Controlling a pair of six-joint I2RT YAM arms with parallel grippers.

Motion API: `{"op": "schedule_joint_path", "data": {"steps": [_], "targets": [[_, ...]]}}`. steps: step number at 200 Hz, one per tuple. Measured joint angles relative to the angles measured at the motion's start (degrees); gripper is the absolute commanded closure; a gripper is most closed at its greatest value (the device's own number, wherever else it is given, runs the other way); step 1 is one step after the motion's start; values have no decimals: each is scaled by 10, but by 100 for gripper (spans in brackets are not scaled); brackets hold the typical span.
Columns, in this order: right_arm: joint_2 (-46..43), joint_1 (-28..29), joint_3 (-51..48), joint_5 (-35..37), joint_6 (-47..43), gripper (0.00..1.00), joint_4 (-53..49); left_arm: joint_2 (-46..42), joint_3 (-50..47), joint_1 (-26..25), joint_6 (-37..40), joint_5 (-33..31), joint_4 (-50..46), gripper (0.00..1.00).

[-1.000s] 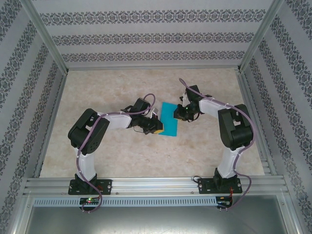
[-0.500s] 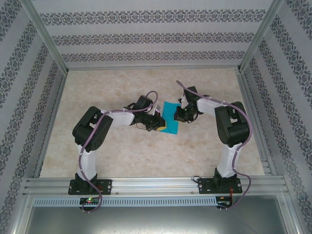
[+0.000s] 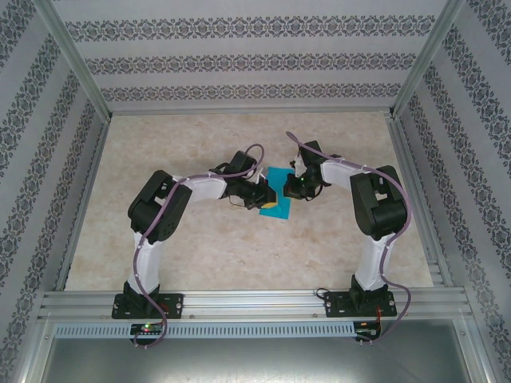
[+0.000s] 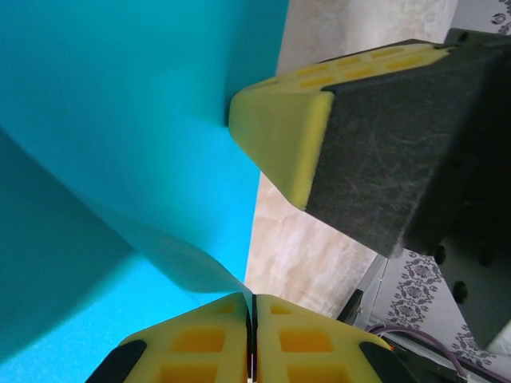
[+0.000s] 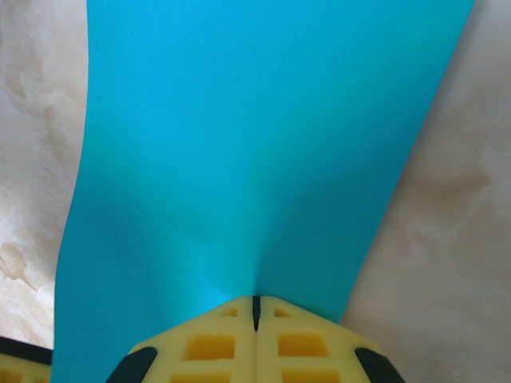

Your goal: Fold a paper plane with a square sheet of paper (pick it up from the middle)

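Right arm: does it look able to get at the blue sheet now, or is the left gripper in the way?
Likely yes: the right gripper is shut on one edge of the square sheet of paper; the left gripper pinches the opposite side, blocking nothing.

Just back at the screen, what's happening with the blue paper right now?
Both grippers are on the square sheet of paper near the middle of the table. The left gripper is shut on its left side and the right gripper is shut on its right side, so the two face each other. The sheet bows between them instead of lying flat. It has no plane shape yet.
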Motion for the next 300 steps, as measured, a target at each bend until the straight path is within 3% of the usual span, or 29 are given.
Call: {"op": "schedule_joint_path", "data": {"steps": [150, 300], "targets": [[-32, -6, 14, 0, -5, 96, -9, 37, 29, 0, 20, 0, -27, 88], [38, -9, 68, 35, -41, 98, -39, 37, 57, 0, 19, 0, -45, 88]]}}
